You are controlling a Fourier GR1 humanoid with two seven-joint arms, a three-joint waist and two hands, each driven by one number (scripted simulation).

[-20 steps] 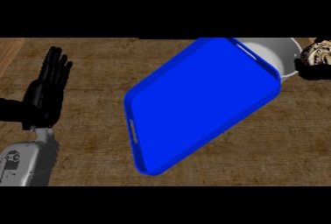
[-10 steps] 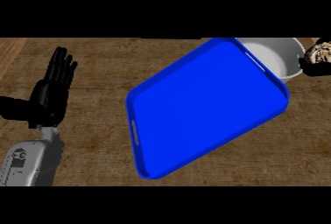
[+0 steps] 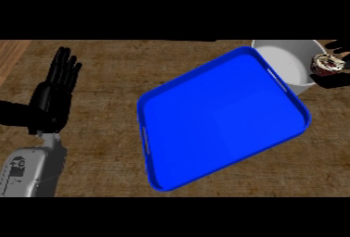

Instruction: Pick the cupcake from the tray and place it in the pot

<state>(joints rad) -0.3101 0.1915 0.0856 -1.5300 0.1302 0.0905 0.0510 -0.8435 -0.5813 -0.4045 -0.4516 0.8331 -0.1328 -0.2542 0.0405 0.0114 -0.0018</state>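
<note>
Blue tray [image 3: 219, 125] lies bare on the wooden counter [image 3: 103, 69], its far corner touching the white pot [image 3: 290, 58]. Cupcake [image 3: 328, 64] sits at the view's right edge, just beside the pot's rim, carried by the right hand [image 3: 339, 46], likely for placing; fingers mostly hidden, cannot tell. Left hand [image 3: 54, 97] rests at left, fingers straight, upward.

brown wooden counter [image 3: 103, 60], lighter strip at left
</note>
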